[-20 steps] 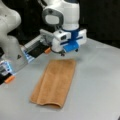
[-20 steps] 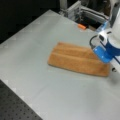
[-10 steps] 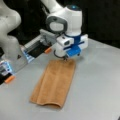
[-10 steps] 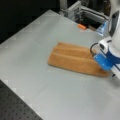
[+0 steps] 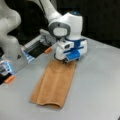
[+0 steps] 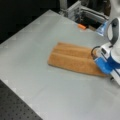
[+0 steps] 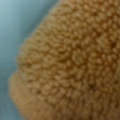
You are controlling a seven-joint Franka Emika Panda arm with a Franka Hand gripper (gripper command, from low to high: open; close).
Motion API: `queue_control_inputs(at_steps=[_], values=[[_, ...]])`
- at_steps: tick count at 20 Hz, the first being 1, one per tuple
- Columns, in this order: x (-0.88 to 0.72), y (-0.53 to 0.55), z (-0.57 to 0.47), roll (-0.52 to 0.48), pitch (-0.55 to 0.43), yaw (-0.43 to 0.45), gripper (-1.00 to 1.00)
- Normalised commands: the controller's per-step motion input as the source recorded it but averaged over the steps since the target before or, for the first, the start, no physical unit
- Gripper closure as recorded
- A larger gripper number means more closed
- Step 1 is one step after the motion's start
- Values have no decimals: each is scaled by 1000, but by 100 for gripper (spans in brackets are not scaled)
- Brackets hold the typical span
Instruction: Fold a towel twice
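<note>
One fold is already in the towel (image 5: 53, 85): I see it lying on the grey counter (image 5: 100, 87) as a long, narrow strip with a doubled, rounded edge along one side. In both front views the claw (image 5: 68, 60) is down at one short end of the strip, the end toward the counter's back edge where the orange-tipped equipment (image 5: 37, 48) sits. The claw is open. My wrist view is filled with terry pile (image 7: 75, 65), with bare counter at its left
</note>
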Motion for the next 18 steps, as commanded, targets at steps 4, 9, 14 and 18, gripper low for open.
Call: queue_control_inputs(at_steps=[4,9,14,18], values=[[16,187,-206,-231,-41,92,-100],[-14,171,-216,-216,-26,56,-100],[-28,84,-138,-214,3,85,-100],[-46,0,-97,-194,5,91,100]])
